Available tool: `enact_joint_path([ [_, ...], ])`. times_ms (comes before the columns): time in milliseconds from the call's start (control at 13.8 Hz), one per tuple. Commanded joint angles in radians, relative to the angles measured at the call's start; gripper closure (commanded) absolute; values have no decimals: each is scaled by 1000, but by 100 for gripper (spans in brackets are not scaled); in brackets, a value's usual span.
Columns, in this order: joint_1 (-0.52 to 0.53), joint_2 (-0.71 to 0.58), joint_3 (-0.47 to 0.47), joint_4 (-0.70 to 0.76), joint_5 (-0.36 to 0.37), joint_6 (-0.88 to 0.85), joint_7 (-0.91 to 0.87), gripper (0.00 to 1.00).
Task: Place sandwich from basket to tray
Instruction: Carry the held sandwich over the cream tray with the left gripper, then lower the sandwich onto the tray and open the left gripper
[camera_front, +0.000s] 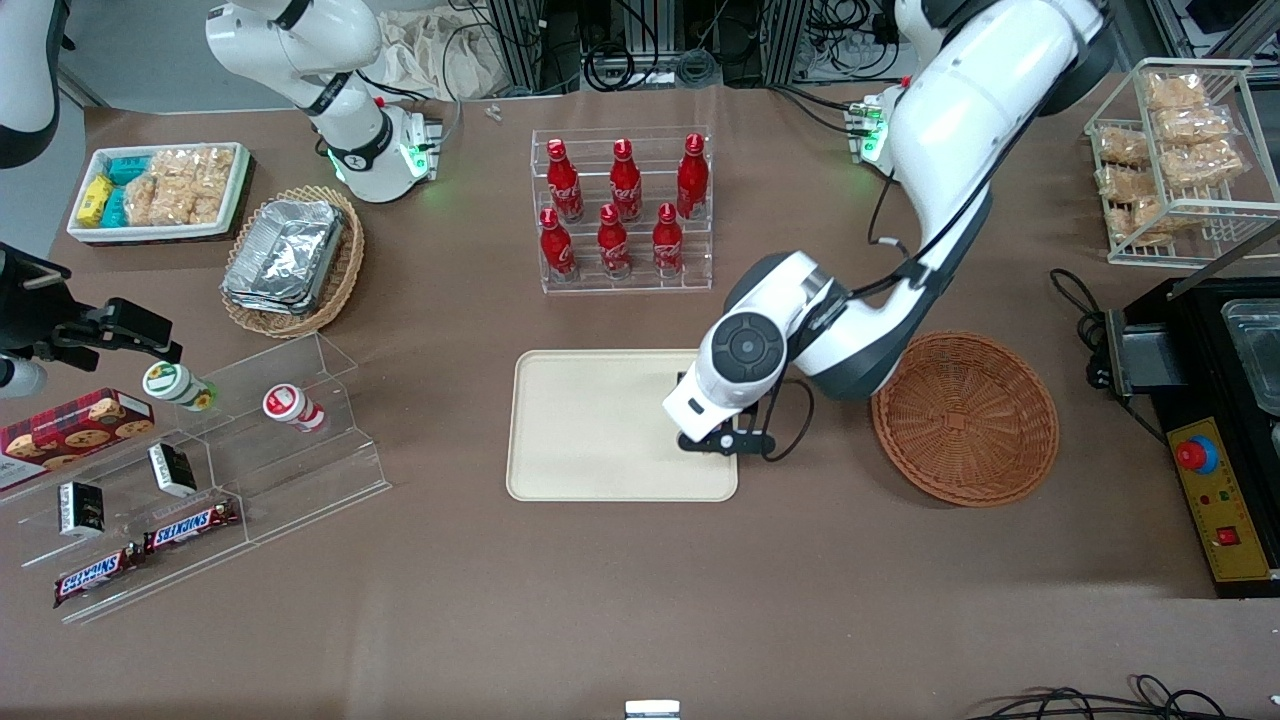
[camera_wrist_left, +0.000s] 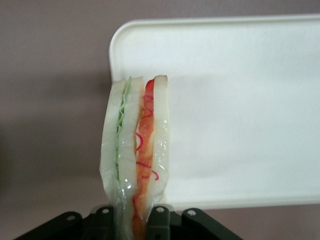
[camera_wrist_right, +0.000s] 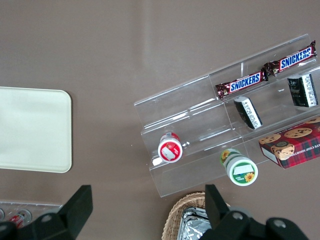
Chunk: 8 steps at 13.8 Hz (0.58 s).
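A wedge-shaped sandwich (camera_wrist_left: 135, 155) in glossy clear wrap stands on edge, its pale white bread slices showing green filling on one side and red and orange filling on the other. The gripper (camera_wrist_left: 134, 216) clamps it between two black fingers, above the edge of the tray (camera_front: 590, 420) nearest the basket. That tray is smooth, cream-beige, rectangular, with rounded corners and a low rim. Beside it sits the round, reddish-brown woven wicker basket (camera_front: 965, 418).
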Motion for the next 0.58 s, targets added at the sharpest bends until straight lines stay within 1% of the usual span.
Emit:
enact_joint_path([
  [0,-33,58,11,32,41,69,-10,100],
  [145,-33,73,13,32,42,72,-4,100],
  [364,-35,93,13,33,76,74,4,100],
  [436,-36,93,13,33,90,71,4,94],
  [509,-33,90,13,32,91,62,2,69],
])
